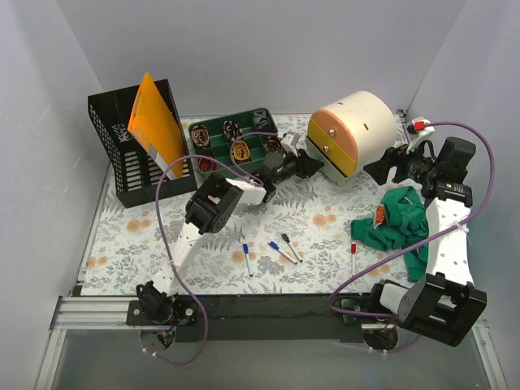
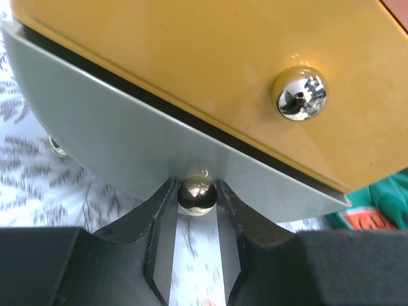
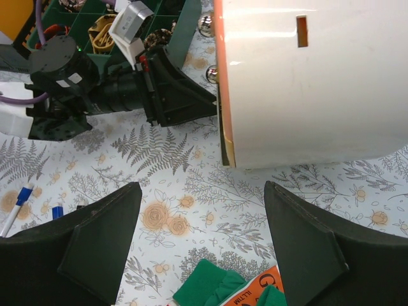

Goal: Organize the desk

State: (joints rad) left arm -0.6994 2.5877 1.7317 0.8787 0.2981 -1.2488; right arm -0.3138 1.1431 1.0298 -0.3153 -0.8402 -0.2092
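Note:
The desk (image 1: 154, 236) has a fern-and-flower covering. A round white drawer unit (image 1: 357, 130) lies on it at the back right, its yellow drawer (image 2: 191, 70) facing left. My left gripper (image 2: 196, 191) is shut on the chrome knob (image 2: 196, 195) of the grey bottom drawer (image 2: 127, 146); from above the left gripper (image 1: 313, 165) sits at the unit's front. My right gripper (image 3: 202, 191) hangs open over the covering beside the unit's white shell (image 3: 306, 76), nothing between its fingers. A crumpled green cloth (image 1: 398, 219) lies right of centre.
A black mesh file holder (image 1: 134, 162) with an orange folder (image 1: 154, 122) stands at the back left. A green compartment tray (image 1: 236, 142) holds small items. Four markers (image 1: 283, 248) lie near the front edge. Grey walls close in the sides and back.

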